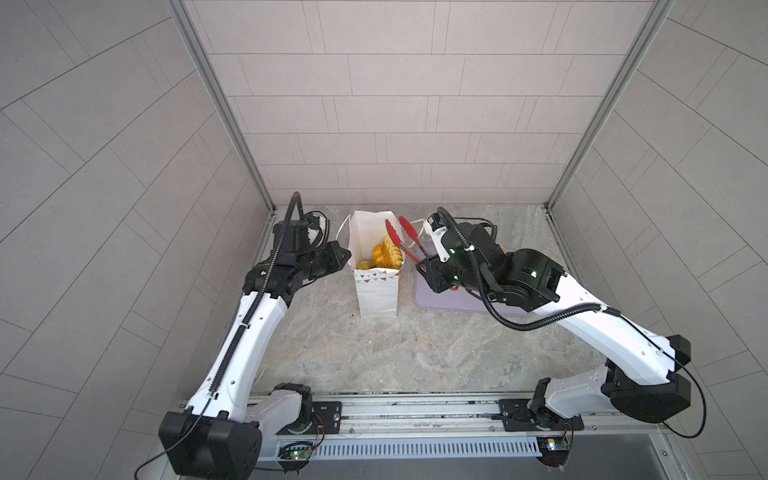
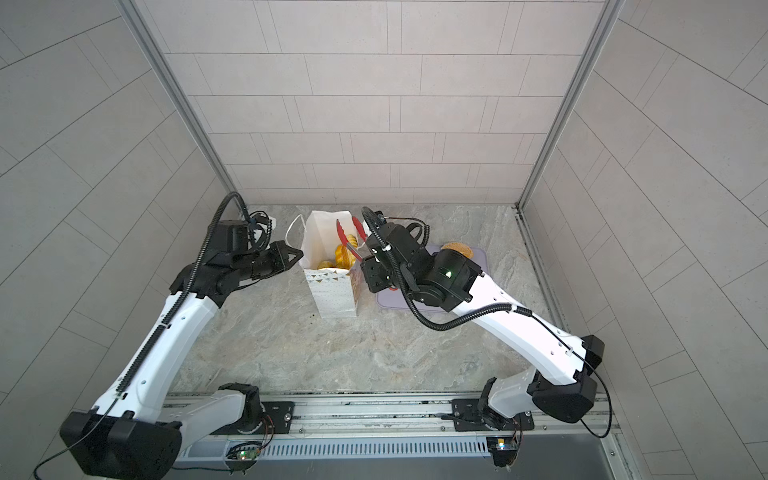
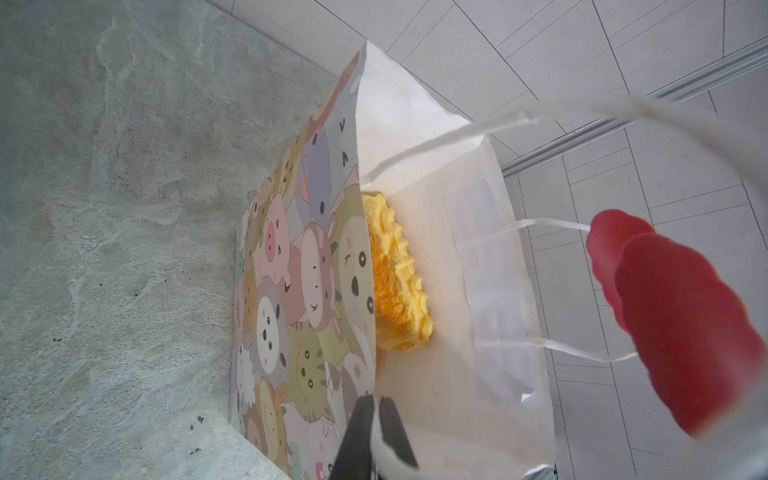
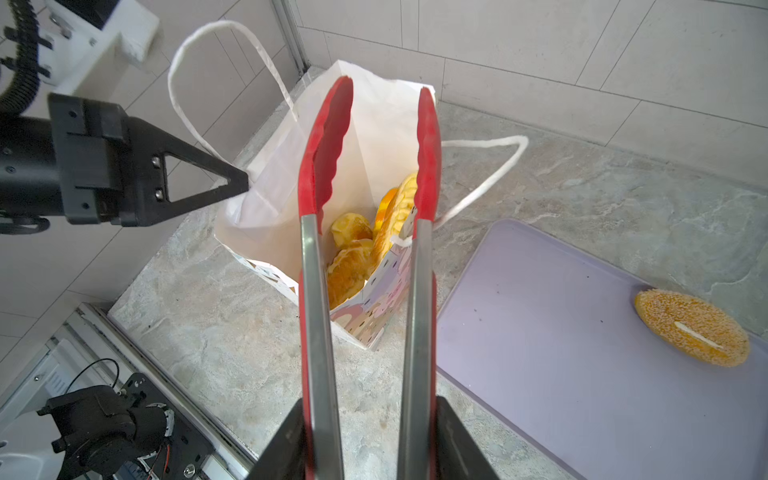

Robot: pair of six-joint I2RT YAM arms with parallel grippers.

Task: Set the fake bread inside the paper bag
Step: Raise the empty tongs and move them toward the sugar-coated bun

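At the left of the stone-patterned tabletop (image 1: 415,353), the left gripper (image 1: 344,253) is pinched closed on the left rim of the paper bag (image 1: 376,295). This probably steadies the bag upright and pulls its mouth wide for loading. Inside the bag, several pieces of fake bread (image 4: 351,257) lie piled at the bottom toward the right wall; they are ridged yellow-orange loaves. One white cord handle loops out to the left, and another hangs over the right side.

Directly above the bag's mouth hang the red-tipped tongs (image 4: 328,149), their tips sprung apart with nothing between them. The right gripper (image 4: 370,436) clasps the tongs' steel arms near the handle end, lightly enough that they splay.

Just right of the bag, the lilac tray (image 4: 561,332) lies flat. On its far right part sits one seeded bun (image 4: 692,332), well apart from the tongs. It is not yet bagged and is likely the piece to fetch next
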